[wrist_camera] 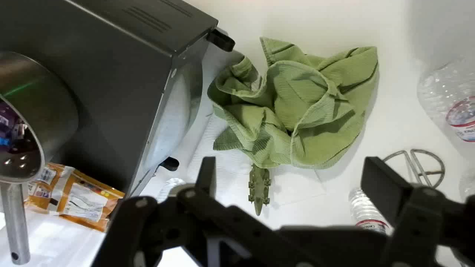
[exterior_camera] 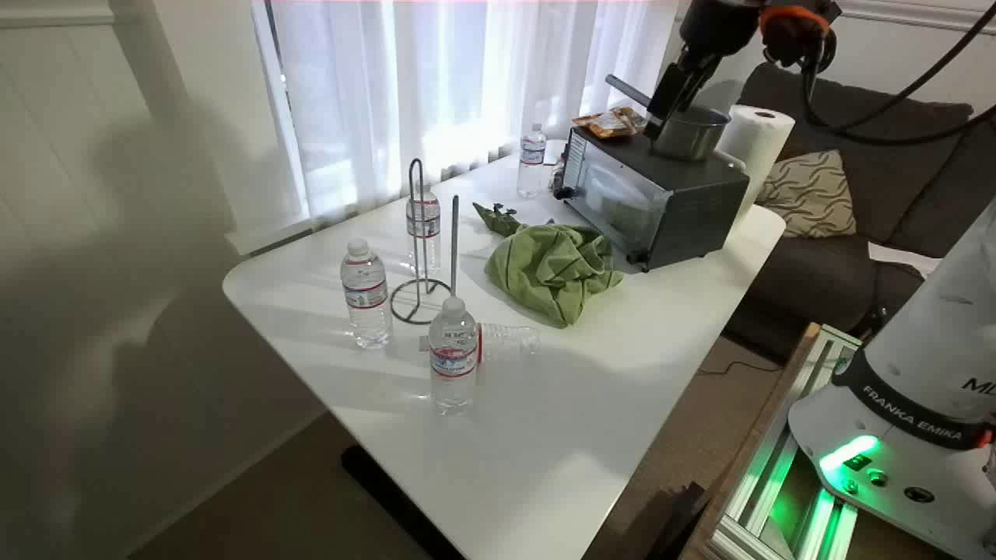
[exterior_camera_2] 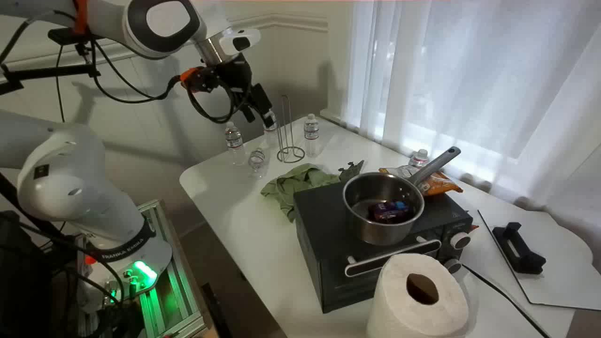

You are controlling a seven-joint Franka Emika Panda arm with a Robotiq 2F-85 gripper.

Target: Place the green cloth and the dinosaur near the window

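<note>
The green cloth [wrist_camera: 311, 104] lies crumpled on the white table [exterior_camera: 545, 435]; it shows in both exterior views [exterior_camera: 554, 272] [exterior_camera_2: 300, 180]. The dinosaur [wrist_camera: 259, 187] is a small dark green toy with short legs. It lies against the cloth on the window side, and the cloth's edge covers one end of it; it shows in both exterior views [exterior_camera: 498, 221] [exterior_camera_2: 351, 172]. My gripper [wrist_camera: 289, 172] is wide open and empty, held above the table. In the wrist view the dinosaur appears between the fingers, well below them. The gripper shows in both exterior views [exterior_camera: 661, 117] [exterior_camera_2: 259, 119].
A toaster oven [exterior_camera: 661, 194] beside the cloth carries a pot [exterior_camera_2: 382, 225] and an orange packet [exterior_camera: 611, 122]. Several water bottles [exterior_camera: 366, 295] and a wire stand [exterior_camera: 419, 233] are at the far end. A paper towel roll [exterior_camera_2: 418, 300] stands behind the oven. The curtained window [exterior_camera: 436, 85] borders the table.
</note>
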